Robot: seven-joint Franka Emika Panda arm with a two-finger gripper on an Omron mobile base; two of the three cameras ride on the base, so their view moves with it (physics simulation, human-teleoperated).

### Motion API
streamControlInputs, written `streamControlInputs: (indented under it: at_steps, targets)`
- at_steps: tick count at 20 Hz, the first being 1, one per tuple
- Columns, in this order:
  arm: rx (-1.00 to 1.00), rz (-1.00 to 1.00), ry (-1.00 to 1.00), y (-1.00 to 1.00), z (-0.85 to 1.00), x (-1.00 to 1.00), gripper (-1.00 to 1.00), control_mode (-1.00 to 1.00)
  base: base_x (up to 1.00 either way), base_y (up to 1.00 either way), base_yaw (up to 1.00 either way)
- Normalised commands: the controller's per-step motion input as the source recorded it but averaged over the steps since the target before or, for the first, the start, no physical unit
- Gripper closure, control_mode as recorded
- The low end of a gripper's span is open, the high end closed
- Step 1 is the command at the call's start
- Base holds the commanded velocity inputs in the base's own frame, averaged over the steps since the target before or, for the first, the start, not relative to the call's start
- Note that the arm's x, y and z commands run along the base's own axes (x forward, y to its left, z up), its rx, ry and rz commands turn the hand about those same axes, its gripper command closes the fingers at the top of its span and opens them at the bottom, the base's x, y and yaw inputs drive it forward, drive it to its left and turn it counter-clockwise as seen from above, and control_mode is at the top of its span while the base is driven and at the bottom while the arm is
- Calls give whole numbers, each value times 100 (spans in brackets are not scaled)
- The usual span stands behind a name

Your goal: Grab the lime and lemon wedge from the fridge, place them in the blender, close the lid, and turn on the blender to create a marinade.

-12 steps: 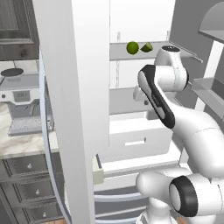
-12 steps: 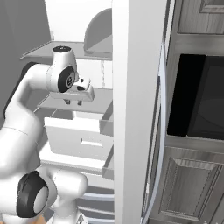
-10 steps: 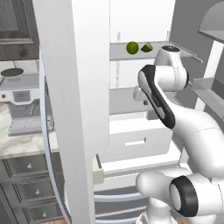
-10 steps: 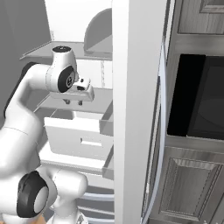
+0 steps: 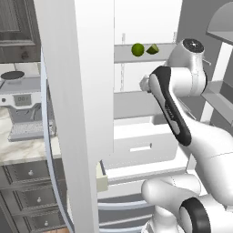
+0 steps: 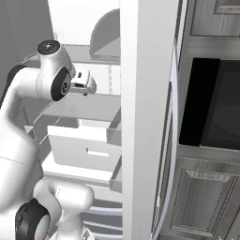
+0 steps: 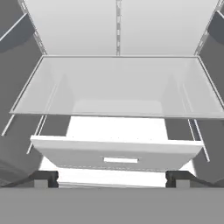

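Your gripper (image 7: 112, 177), jaws apart, faces the shelf below the lime (image 5: 137, 49) and lemon wedge (image 5: 152, 49), ready to reach.

Soft, even light is washing the fridge (image 5: 86, 82) interior bright white, shadows are staying faint, and edges are rendering slightly soft throughout.

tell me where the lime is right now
In the left base view the lime sits on an upper fridge shelf, just left of the lemon wedge.

one lime (image 5: 137, 49), one lemon wedge (image 5: 152, 49), one fridge (image 5: 82, 91), several drawers (image 7: 116, 153)
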Motion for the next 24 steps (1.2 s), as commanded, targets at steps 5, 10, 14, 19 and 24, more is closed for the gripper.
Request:
streamControlInputs:
  at_steps: [5,10,14,19,24]
  targets:
    - [5,-11,-46,6,100,3,-100,-100,0,0,0]
    - [5,-20,-20,13,71,48,-100,-100,0,0,0]
    - [3,-14,0,5,17,55,-100,-100,0,0,0]
    - [0,-2,2,0,0,17,-100,-100,0,0,0]
    - [0,11,12,-3,0,55,-100,-100,0,0,0]
